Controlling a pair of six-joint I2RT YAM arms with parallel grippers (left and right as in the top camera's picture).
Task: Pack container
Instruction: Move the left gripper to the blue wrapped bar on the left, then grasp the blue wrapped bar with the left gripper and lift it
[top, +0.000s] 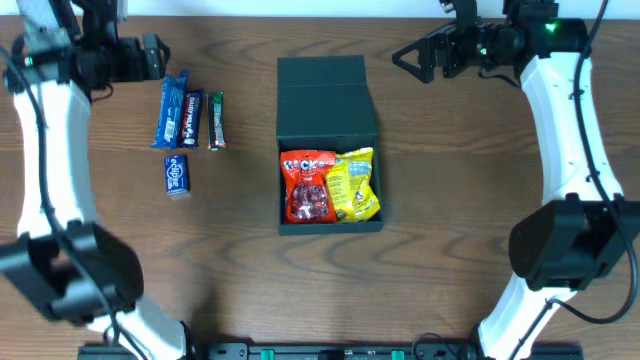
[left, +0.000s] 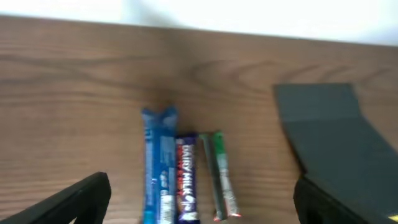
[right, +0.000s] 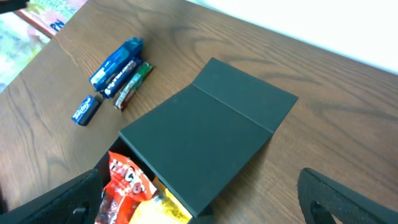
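surface (top: 450, 200): brown wood grain, smooth, low sheen
container (top: 325, 100): matt dark green-black, looks like card; flat and even, no shine on lid or walls
red packet (top: 309, 188): glossy plastic film, crinkled, catching light
yellow packet (top: 356, 185): the same glossy film, creased
long blue bar (top: 173, 110): shiny film wrapper
purple bar (top: 192, 118): glossy printed wrapper
green bar (top: 216, 120): thin wrapper, slight shine
small blue bar (top: 177, 174): glossy wrapper
left tool (top: 158, 58): black, matt, looks like plastic
right tool (top: 400, 57): black, matt, the same look
arm shells (top: 560, 100): white, smooth plastic, faint gloss
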